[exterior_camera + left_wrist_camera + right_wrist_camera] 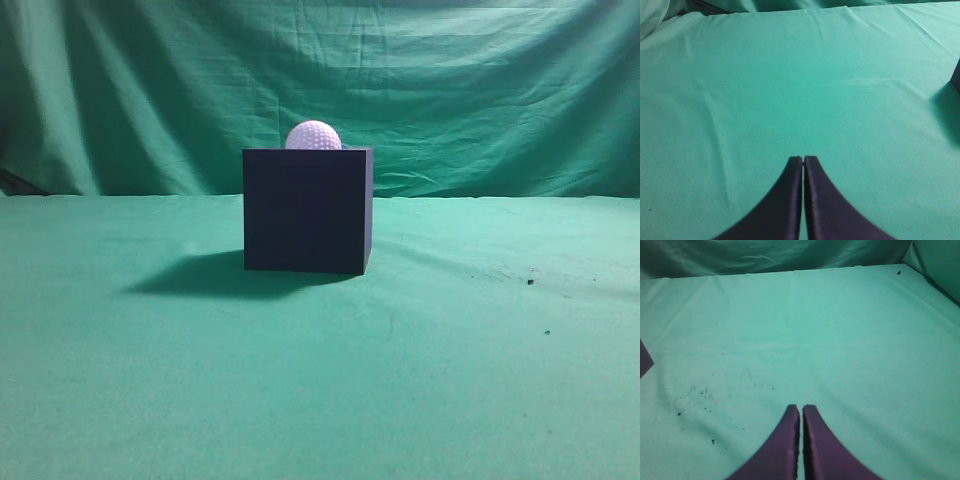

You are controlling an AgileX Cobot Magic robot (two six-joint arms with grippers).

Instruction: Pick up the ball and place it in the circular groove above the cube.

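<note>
The dark navy cube (pixel 306 210) stands in the middle of the green cloth in the exterior view. The white dimpled ball (pixel 313 136) sits on top of it, its lower part sunk below the top edge. A corner of the cube shows at the right edge of the left wrist view (pixel 956 76) and at the left edge of the right wrist view (pixel 644 360). My left gripper (pixel 803 158) is shut and empty above bare cloth. My right gripper (pixel 801 407) is shut and empty above bare cloth. Neither gripper shows in the exterior view.
A green cloth (pixel 320 380) covers the table and a green curtain (pixel 480 90) hangs behind. The cube's shadow (pixel 200 275) falls to its left. Small dark specks (pixel 695 395) dot the cloth to the cube's right.
</note>
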